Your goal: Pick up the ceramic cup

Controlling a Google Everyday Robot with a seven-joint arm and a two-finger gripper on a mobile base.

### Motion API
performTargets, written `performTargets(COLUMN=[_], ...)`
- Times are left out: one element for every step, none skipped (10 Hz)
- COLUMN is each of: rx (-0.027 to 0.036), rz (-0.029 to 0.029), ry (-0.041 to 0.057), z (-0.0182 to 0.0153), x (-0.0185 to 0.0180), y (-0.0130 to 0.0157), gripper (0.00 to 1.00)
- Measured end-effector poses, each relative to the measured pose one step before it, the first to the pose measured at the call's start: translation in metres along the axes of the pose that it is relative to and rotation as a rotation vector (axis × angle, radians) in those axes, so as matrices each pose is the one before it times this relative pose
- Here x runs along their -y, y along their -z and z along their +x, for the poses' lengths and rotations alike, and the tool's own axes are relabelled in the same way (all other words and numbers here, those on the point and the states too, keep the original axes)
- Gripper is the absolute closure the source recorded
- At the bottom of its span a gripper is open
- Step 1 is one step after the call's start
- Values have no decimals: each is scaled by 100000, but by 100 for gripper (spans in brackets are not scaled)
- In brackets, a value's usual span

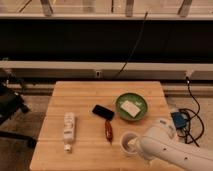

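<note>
The ceramic cup (127,141) is a small pale round cup standing on the wooden table (85,95) near its front edge, right of centre. My white arm (170,150) comes in from the lower right. My gripper (135,145) is at the cup's right side and covers part of its rim. The arm's bulk hides how the gripper meets the cup.
A green bowl (140,113) holding a white block (130,107) sits just behind the cup. A black phone (102,111), a small brown-red object (108,130) and a white bottle (68,131) lie to the left. Cables and a blue box (178,121) are off the right edge, and a dark chair (10,107) is at the left.
</note>
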Motion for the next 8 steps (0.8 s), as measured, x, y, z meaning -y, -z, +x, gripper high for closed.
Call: performTargets(rx=[-416, 44, -169, -140, 98, 16, -36, -181], rz=[-9, -44, -13, 91, 352, 443, 732, 796], ry=[487, 94, 113, 160, 2, -60, 32, 83], z=[46, -54, 14, -51, -142, -143, -205, -80], x=[102, 36, 11, 39, 66, 68, 80, 107], y=[-59, -38, 4, 78, 134, 228, 455, 511], gripper=[55, 64, 73, 85, 94, 99, 100, 100])
